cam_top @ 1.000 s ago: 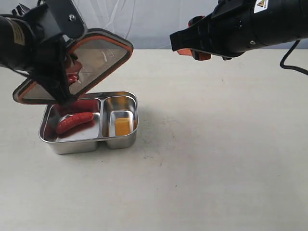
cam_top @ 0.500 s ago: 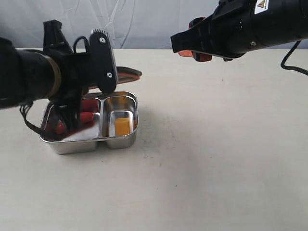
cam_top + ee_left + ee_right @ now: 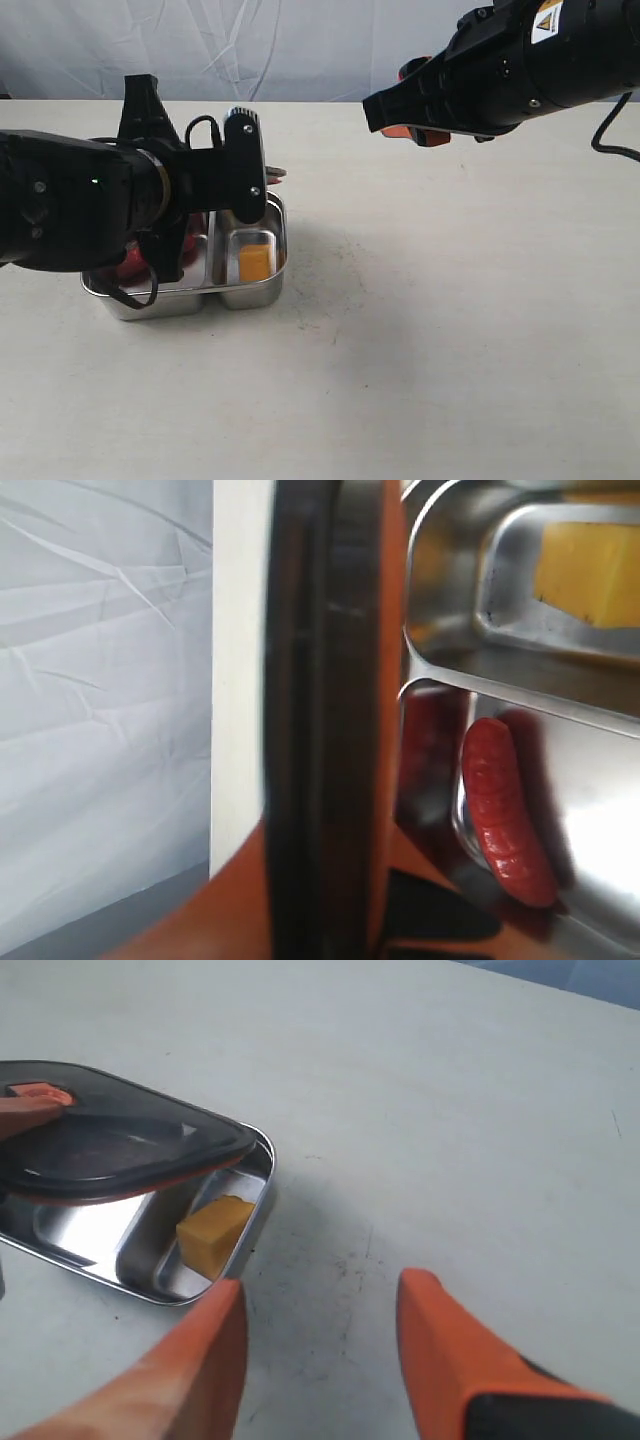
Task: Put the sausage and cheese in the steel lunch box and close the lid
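Steel lunch box (image 3: 250, 297): sits on the pale surface (image 3: 450, 330), left of centre in the exterior frame, largely behind the left arm.
Contents you can check: sausage (image 3: 505, 810) lying in the large compartment; cheese (image 3: 255, 262) in the small compartment, at the box's right end in that frame.
Lid (image 3: 110, 1150): dark, orange-rimmed, tilted over the large compartment; the small compartment is uncovered and the lid is not seated.
Left fingers (image 3: 235, 925): clamped on the lid's edge.
Right fingers (image 3: 440, 1330): orange, spread apart, raised in the upper right of the exterior frame, well apart from the box.
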Action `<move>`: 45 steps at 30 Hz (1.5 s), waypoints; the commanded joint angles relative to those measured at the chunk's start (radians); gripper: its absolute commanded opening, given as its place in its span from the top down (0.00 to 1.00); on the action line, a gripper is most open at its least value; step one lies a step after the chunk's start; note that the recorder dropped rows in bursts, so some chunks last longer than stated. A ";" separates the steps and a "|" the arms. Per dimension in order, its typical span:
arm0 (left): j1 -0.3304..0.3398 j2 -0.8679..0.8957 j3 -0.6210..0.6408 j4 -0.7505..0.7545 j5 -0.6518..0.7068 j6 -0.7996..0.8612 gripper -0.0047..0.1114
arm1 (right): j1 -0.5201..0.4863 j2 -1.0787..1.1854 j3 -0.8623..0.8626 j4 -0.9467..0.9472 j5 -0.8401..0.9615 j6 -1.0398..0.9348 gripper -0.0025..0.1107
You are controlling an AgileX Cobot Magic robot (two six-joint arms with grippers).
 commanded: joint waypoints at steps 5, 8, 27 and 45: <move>-0.005 0.044 0.004 0.002 0.006 -0.015 0.96 | -0.005 -0.008 0.004 -0.016 0.003 0.000 0.57; -0.005 0.052 0.004 -0.035 0.004 -0.015 0.96 | -0.005 -0.008 0.004 -0.016 0.005 0.000 0.57; -0.052 0.085 0.092 -0.196 -0.064 -0.003 0.89 | -0.005 -0.010 0.004 -0.002 0.022 0.000 0.57; -0.052 0.085 0.092 -0.327 -0.063 0.013 0.55 | -0.005 -0.010 0.004 -0.001 0.032 0.000 0.57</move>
